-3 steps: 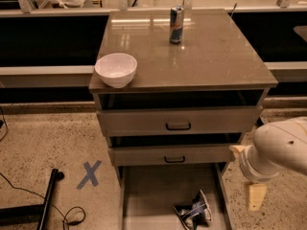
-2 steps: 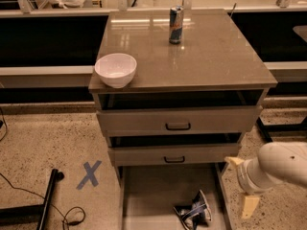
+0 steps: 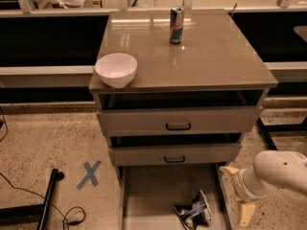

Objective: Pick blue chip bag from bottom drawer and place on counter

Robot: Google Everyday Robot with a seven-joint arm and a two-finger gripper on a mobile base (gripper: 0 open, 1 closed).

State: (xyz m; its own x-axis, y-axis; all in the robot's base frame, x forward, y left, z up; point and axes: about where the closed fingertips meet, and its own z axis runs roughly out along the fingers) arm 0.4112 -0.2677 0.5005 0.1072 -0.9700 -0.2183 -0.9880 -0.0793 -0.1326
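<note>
The blue chip bag (image 3: 194, 211) lies crumpled on the floor of the open bottom drawer (image 3: 153, 190), near its front right. The counter (image 3: 211, 61) tops the cabinet. My gripper (image 3: 237, 191) is at the lower right, just outside the drawer's right wall and right of the bag. Its two cream fingertips (image 3: 245, 213) stand wide apart and hold nothing. The white arm runs off the right edge.
A white bowl (image 3: 116, 69) sits on the counter's front left corner and a tall drink can (image 3: 176, 25) at its back. Two handled drawers (image 3: 178, 126) stand slightly open above. A blue X (image 3: 89, 174) and a black stand with cable (image 3: 48, 200) are on the floor at left.
My arm has lowered and moved a little left toward the bottom drawer's right side. The bag, bowl and can have not moved.
</note>
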